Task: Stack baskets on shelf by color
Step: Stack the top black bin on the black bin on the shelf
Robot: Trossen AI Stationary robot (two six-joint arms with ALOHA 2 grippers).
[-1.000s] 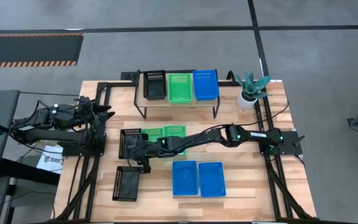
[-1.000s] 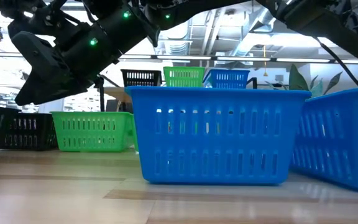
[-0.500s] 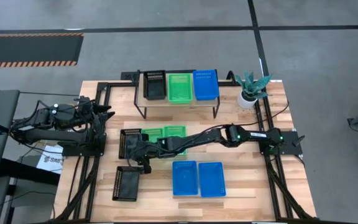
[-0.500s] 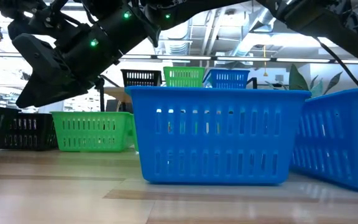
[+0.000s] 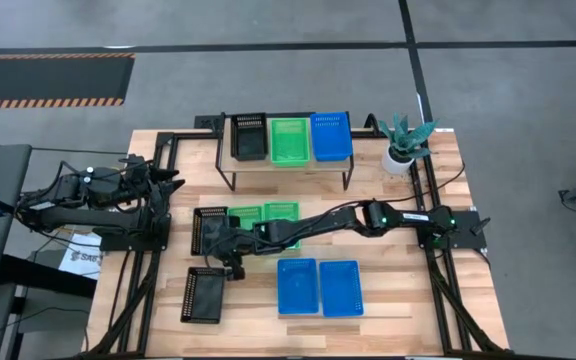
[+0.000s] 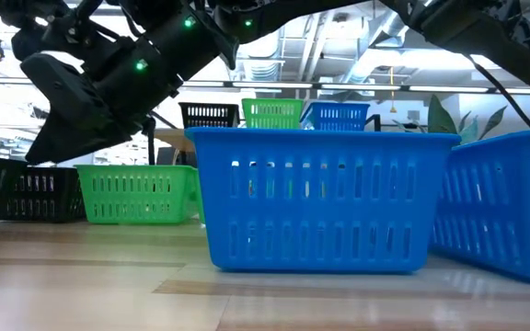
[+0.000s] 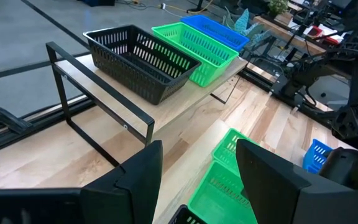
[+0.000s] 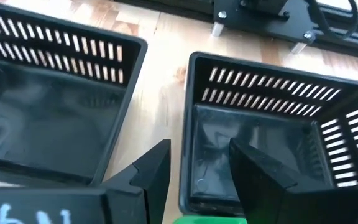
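Reaching across the table from the right, the right gripper (image 5: 230, 257) is hovering low at the left side of the table, over the gap between two black baskets: the farther black basket (image 5: 206, 226) and the nearer black basket (image 5: 203, 294). Its fingers (image 8: 151, 173) are standing apart with nothing clamped. In the right wrist view, one upright side wall of a black basket is lining up in the gap between them. This appears to be the farther basket, though that is a judgement rather than a certainty.

Both black baskets are lying with their long sides running roughly near to far, the nearer one slightly skewed.

The shelf (image 5: 288, 167) is standing at the far middle of the table, up and to the right of the gripper. It is already carrying one black basket on the shelf (image 5: 249, 136) at its left end, with a green and a blue one beside it. Any lift will therefore have to travel away toward the far side and a little right.

The left gripper (image 5: 171, 184) is waiting by the left edge, its fingers apart and empty. It is sitting closer to the shelf's black stack, but the right arm is the one already over the loose baskets.
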